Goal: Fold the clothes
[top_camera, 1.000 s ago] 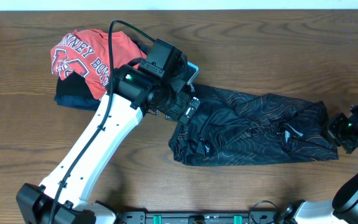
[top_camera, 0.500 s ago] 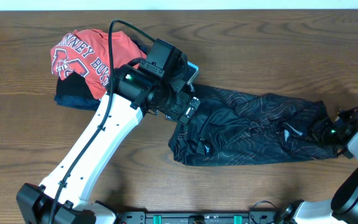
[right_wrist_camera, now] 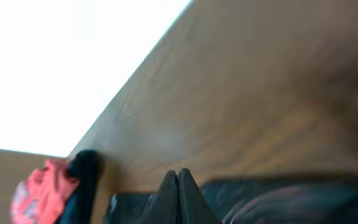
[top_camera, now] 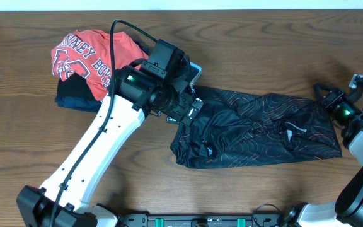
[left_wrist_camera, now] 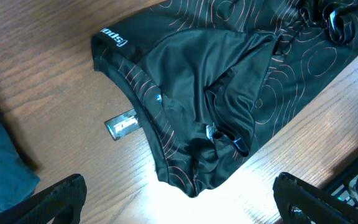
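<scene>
The large black wavy-lined sports jersey (top_camera: 257, 129) is laid crumpled on the wooden counter (top_camera: 263, 50), below the wide-open left claw (left_wrist_camera: 179, 186) and just beside the closed right claw (right_wrist_camera: 178, 186). Spreading appears in hand; a corner must be gripped next.

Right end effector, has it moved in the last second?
Yes. The right end effector has shifted toward the far edge of the table, from beside the near right corner of the jersey.
</scene>
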